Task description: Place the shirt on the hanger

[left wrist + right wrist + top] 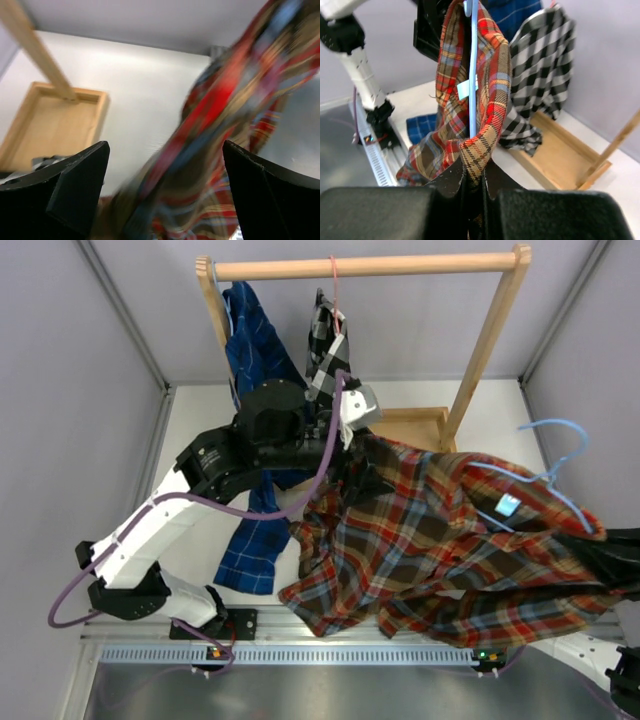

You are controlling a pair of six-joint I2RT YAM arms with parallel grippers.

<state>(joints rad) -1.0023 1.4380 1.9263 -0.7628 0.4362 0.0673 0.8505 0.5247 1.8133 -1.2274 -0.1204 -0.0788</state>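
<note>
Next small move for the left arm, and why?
Probably ease the open left hand forward onto the shirt to grip it: cloth lies ahead of its gap, ungripped, while the right hand pinches shirt and hanger together, anchoring that end.

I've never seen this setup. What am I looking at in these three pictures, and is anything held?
Two robot arms stand at a white table. One picture looks down from above; the other two come from cameras on each wrist. The right tool is shut on the red-orange plaid button shirt, with the thin light blue wire hanger running inside the cloth. The left tool is open, the shirt blurred beyond it. A wooden rack carries a dark blue plaid shirt and a black-and-white checked shirt; a wooden tray lies beneath.
</note>
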